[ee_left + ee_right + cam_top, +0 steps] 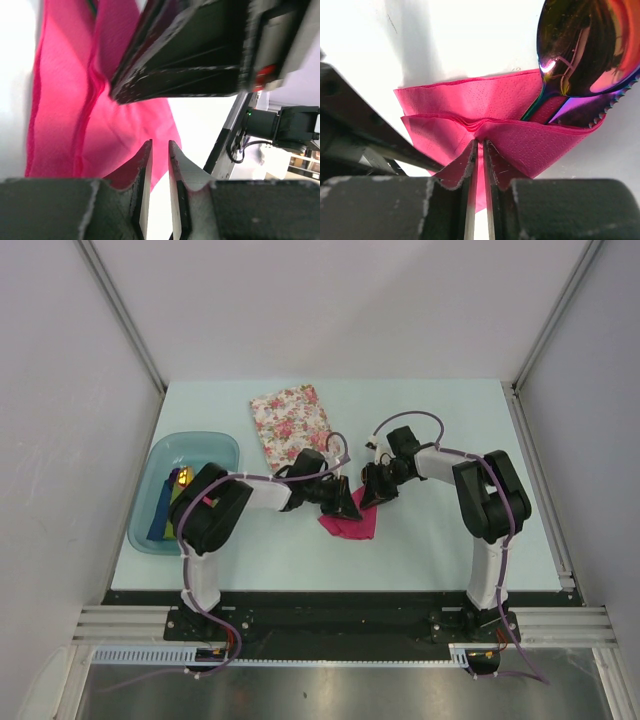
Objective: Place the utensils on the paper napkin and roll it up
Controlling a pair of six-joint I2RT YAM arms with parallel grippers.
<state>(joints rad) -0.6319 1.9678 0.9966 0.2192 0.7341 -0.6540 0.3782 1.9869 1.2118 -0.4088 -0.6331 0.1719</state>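
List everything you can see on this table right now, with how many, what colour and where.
paper napkin: one, magenta-pink, folded, middle of the table between the grippers
utensils: two, iridescent purple-blue, tucked into the napkin's fold; a spoon bowl and a serrated blade stick out
floral napkin: one, white with pink flowers, lying flat at the far middle
tub: one, clear teal, left side of the table
rolled items: blue and green, inside the tub, with something small and yellow I cannot identify
table: one, pale blue
left gripper: black, nearly closed, at the napkin's edge
right gripper: black, pinching the napkin's fold
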